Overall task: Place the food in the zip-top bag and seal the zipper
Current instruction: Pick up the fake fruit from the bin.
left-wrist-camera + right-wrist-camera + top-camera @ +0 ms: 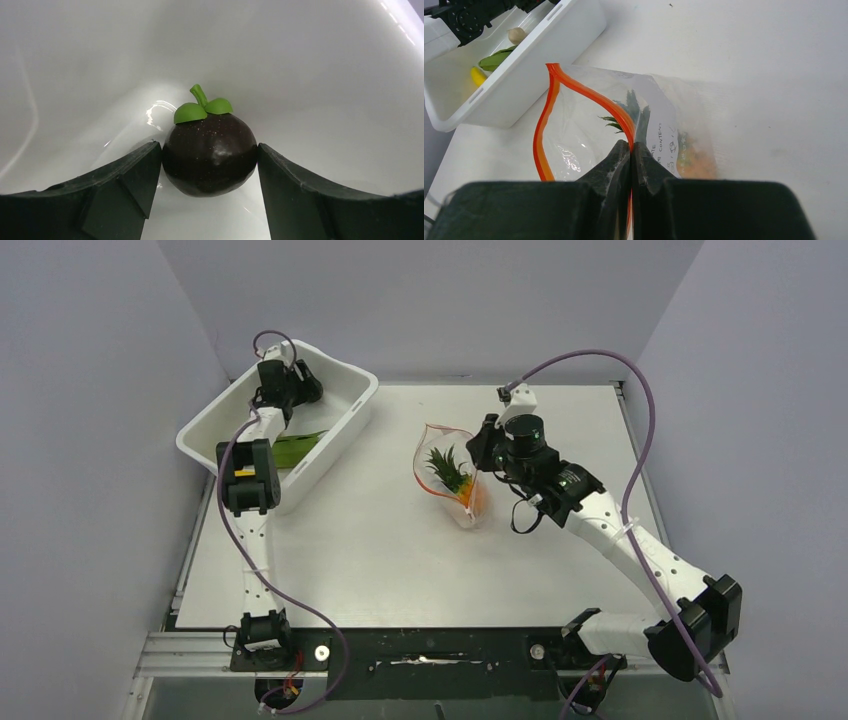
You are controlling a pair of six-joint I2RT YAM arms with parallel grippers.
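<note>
My left gripper (209,162) reaches down into a corner of the white tub (310,70). Its fingers (135,175) press both sides of a dark purple round toy fruit (210,150) with a green stem and leaves. The clear zip-top bag (450,480) lies mid-table, and the orange pineapple (470,490) with its green crown is inside. My right gripper (631,150) is shut on the red zipper (544,125) at one edge, so the mouth gapes toward the tub. The pineapple (694,160) shows through the plastic.
The white tub (345,425) stands at the back left, flat on the table. In it lie a green leafy piece (298,447), a yellow banana (478,76) and a pale bulb (516,35). Walls close in on the table's left, back and right sides.
</note>
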